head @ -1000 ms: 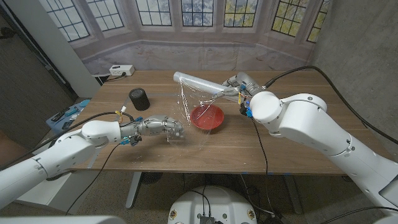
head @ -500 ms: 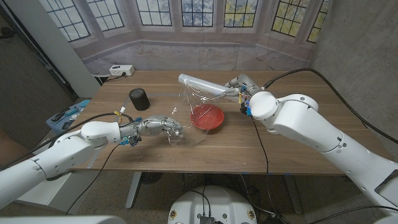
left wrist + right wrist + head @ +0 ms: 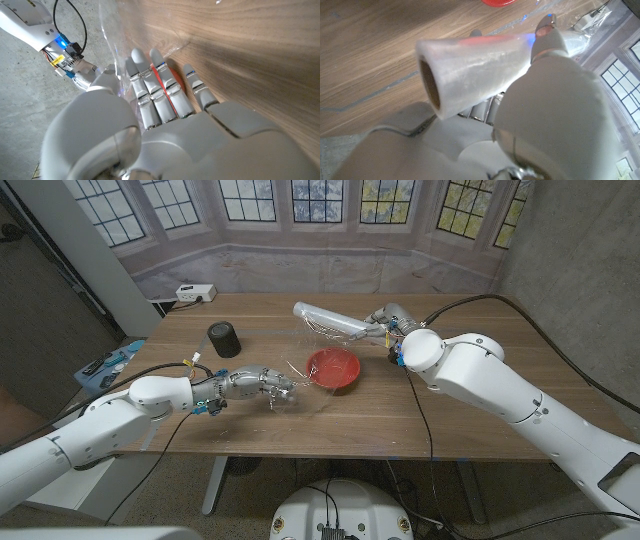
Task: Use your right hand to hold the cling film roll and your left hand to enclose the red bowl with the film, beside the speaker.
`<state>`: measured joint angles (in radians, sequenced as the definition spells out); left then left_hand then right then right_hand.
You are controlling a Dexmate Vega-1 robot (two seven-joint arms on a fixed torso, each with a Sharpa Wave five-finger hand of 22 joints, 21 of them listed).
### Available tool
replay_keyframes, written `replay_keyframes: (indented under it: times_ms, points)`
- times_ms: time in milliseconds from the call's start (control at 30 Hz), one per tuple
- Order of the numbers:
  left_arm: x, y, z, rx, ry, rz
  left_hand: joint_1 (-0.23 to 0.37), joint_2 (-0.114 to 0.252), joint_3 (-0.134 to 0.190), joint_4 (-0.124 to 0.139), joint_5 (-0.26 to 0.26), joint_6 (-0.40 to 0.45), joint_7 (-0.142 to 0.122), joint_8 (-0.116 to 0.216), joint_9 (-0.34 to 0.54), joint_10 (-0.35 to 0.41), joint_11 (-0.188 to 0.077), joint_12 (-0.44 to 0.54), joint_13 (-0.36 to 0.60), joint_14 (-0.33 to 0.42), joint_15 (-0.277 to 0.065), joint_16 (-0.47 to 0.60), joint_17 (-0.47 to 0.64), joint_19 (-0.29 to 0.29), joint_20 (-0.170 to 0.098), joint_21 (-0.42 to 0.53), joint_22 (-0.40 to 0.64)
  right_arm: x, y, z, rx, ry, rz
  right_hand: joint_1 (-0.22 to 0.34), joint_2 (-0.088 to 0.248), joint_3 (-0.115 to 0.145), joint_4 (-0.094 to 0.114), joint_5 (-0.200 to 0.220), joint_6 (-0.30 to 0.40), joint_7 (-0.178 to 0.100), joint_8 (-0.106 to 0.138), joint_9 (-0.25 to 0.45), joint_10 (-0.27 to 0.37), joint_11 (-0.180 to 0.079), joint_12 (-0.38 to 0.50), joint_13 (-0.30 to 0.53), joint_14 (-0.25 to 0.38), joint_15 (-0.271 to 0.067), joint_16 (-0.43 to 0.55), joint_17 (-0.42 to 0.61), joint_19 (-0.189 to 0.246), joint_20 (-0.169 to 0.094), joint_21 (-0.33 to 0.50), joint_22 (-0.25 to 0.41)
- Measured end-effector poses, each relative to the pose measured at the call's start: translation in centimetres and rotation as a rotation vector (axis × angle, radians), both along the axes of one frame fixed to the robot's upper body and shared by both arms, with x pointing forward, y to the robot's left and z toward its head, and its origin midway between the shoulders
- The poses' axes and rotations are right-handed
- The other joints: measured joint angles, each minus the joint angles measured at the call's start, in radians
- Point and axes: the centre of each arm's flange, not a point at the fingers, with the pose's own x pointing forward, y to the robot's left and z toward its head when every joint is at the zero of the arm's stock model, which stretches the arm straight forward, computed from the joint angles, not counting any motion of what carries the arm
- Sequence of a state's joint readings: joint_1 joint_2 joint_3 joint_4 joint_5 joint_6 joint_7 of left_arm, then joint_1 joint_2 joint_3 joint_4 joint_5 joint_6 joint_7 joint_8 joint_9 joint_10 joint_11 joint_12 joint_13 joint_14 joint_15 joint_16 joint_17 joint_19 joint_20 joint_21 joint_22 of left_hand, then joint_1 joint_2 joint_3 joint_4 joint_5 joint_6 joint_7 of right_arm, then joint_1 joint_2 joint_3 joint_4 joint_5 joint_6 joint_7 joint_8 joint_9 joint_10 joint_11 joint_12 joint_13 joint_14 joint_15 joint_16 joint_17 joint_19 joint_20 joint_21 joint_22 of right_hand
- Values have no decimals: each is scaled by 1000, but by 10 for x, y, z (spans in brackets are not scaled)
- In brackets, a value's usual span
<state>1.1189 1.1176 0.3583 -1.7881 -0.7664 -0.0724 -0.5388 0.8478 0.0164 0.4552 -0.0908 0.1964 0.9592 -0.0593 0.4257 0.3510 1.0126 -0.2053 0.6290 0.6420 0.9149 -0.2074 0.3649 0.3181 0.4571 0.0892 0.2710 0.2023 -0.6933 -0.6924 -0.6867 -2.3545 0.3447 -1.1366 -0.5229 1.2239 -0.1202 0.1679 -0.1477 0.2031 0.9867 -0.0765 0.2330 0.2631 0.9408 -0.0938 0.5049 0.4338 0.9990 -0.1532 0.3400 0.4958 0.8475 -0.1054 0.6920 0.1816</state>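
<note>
White glossy rounded arm shells, black cables along both, silver-grey segmented left hand [image 3: 262, 383], blue wrist connectors.

Wooden table [image 3: 480, 415], leaded bay windows [image 3: 320, 200]

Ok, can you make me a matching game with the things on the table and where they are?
Things:
1. round red bowl
2. black cylinder speaker
3. clear cling film roll
4. white power strip

Places:
A. held in the right robot hand
B. far left corner of the wooden table
C. middle of the table
D. left of the bowl

Pairs: 1-C, 2-D, 3-A, 4-B
</note>
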Motion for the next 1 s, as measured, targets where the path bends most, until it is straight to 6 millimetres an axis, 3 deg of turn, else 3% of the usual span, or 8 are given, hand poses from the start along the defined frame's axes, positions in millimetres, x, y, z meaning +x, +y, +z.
replay_keyframes:
  times_ms: [467, 900, 1000]
  points:
    - [-2, 7, -1, -14, 16, 47, 0, 0, 0, 0, 0, -5, -5, 4, 0, 0, 0, 0, 13, 0, 0, -8, 5, -6, 6, 0, 0, 23, -7, -5, -4, 20, -16, -4, 4, 0, 0, 0, -5, -5, -4, -1, 0, 0, -4, 4, 0, 0, -4, 0, -4, 4, 0, 0]
    - [0, 8, -1, 15, 37, 53, -5, 5, 0, 0, 0, -5, -5, 4, 0, 0, 0, 0, 19, 0, 0, -8, 8, -5, 6, 8, 0, 31, -15, -9, 15, 26, -26, -4, 4, 0, 0, 0, -5, -5, -4, -1, 0, 0, -8, 5, 6, -5, -8, 0, -7, 0, 8, 0]
    - [6, 3, 9, 14, 25, 43, -5, 5, 0, 0, 0, -6, -6, 4, 0, -4, -4, 0, 23, 0, 0, -12, 9, -5, 6, 8, 0, 32, -17, -10, 24, 22, -25, -4, 4, 0, 0, 0, -5, -5, -3, -1, 0, 0, -8, 5, 6, -5, -8, 0, -7, 0, 8, 0]
